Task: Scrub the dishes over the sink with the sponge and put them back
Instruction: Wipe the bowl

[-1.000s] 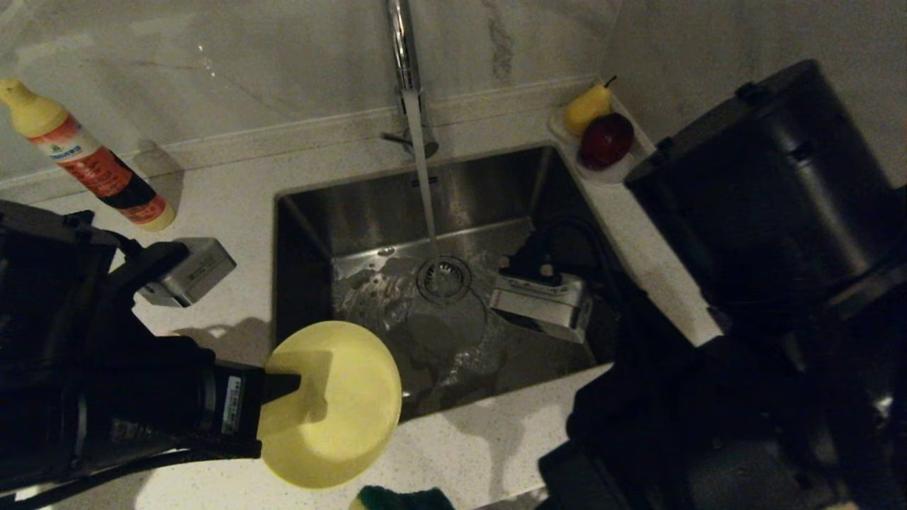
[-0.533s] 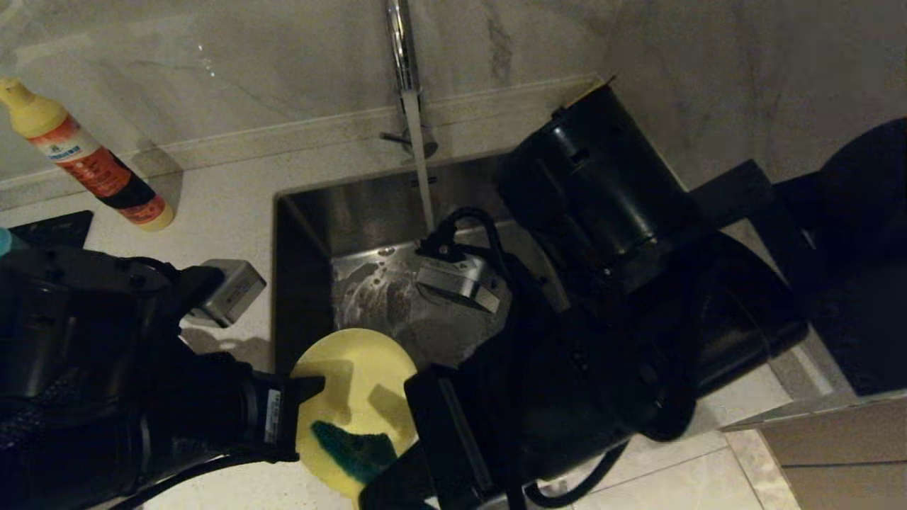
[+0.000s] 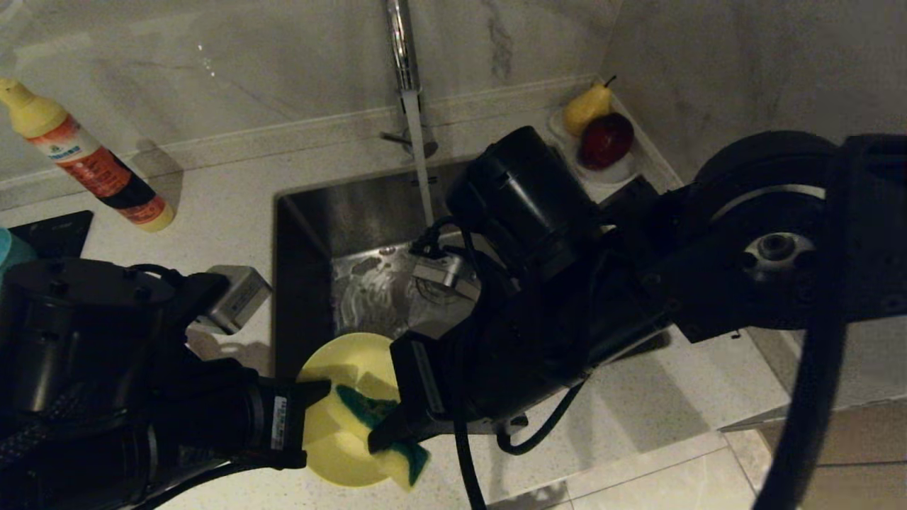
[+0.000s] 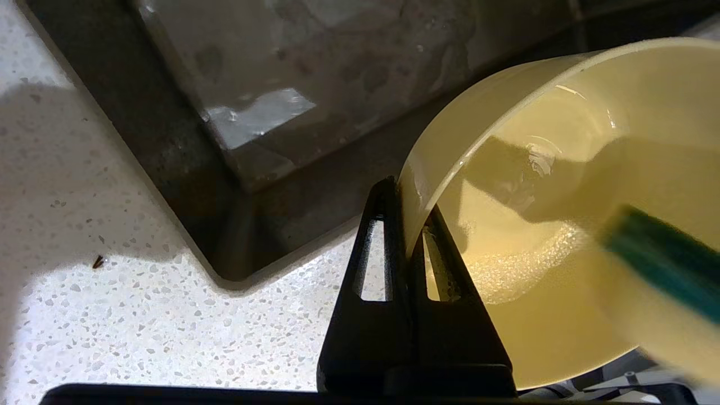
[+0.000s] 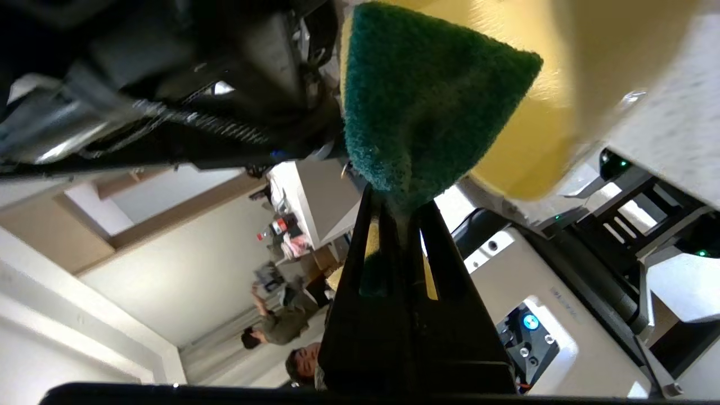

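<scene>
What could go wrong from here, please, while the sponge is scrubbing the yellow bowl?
The left gripper pinches only the yellow bowl's thin rim, so pressure from the sponge could lever it loose. The bowl hangs over the counter edge, not fully over the sink, so drips may miss it.

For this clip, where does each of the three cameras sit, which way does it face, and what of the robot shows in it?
Head view: on the robot's head, looking down at the sink; both black arms show, left gripper and right gripper meeting at the yellow bowl.
Left wrist view: behind the left fingers, facing the sink corner; they pinch the bowl's rim.
Right wrist view: behind the right fingers, facing bowl and room beyond; they clamp the sponge.
Shared: all three show bowl and sponge.
</scene>
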Tool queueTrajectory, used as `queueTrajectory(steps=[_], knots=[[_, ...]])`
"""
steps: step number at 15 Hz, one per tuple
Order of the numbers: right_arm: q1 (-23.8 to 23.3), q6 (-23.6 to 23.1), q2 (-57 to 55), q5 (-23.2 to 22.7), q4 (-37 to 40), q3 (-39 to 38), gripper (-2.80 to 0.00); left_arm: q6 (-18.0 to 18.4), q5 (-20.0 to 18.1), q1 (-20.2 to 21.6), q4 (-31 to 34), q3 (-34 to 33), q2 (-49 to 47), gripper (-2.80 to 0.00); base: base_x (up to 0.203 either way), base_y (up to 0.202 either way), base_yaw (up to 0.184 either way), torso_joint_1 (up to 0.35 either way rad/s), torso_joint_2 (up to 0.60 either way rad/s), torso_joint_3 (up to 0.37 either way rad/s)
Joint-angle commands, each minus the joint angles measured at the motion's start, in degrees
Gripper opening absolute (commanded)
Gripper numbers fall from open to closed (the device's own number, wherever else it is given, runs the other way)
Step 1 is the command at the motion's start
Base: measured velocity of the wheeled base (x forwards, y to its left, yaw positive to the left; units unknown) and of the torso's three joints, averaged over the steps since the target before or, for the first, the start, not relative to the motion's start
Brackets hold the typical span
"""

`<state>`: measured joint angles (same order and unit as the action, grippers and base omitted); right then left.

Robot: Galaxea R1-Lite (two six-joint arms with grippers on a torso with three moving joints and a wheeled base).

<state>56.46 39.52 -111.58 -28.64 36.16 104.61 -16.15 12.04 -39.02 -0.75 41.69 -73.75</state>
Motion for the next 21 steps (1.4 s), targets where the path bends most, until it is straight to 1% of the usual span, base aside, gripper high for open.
queueTrajectory(steps=[1,4,6,8,15,17,19,21], knots=[[-0.7,0.3,-1.1,-0.2,0.1,0.2,-2.8,0.0,0.1,0.0,0.0,0.4,0.9,-2.8,0.0,0.0,0.0,0.0,0.0,0.0],[-0.7,0.3,-2.3,-0.1,0.3,1.6,-2.8,0.4,-0.3,0.0,0.0,0.2,1.6,-2.8,0.0,0.0,0.0,0.0,0.0,0.0],[-0.7,0.4,-3.5,0.0,0.4,3.3,-2.8,0.7,-0.3,-0.7,0.1,-0.2,1.2,-2.8,0.0,0.0,0.0,0.0,0.0,0.0],[-0.7,1.2,-5.2,1.1,0.5,5.9,-2.8,1.4,-0.3,-1.8,0.0,-0.8,1.2,-2.8,0.0,0.0,0.0,0.0,0.0,0.0],[-0.4,1.3,-6.2,1.6,1.4,6.0,-2.8,1.6,0.6,-2.0,-0.1,-0.9,0.7,-2.8,0.0,0.0,0.0,0.0,0.0,0.0],[-0.3,1.3,-5.7,1.7,2.9,6.0,-2.8,2.3,3.0,-2.0,-0.6,-1.1,0.5,-2.8,0.0,0.0,0.0,0.0,0.0,0.0],[-0.3,1.3,-5.2,1.7,4.1,6.0,-2.8,2.9,6.0,-1.9,-2.8,-1.2,-0.4,-2.8,0.0,0.0,0.0,0.0,0.0,0.0],[-0.3,1.4,-4.7,1.7,5.4,6.0,-2.8,3.3,7.4,-1.9,-3.9,-1.5,-0.8,-2.8,0.0,0.0,0.0,0.0,0.0,0.0]])
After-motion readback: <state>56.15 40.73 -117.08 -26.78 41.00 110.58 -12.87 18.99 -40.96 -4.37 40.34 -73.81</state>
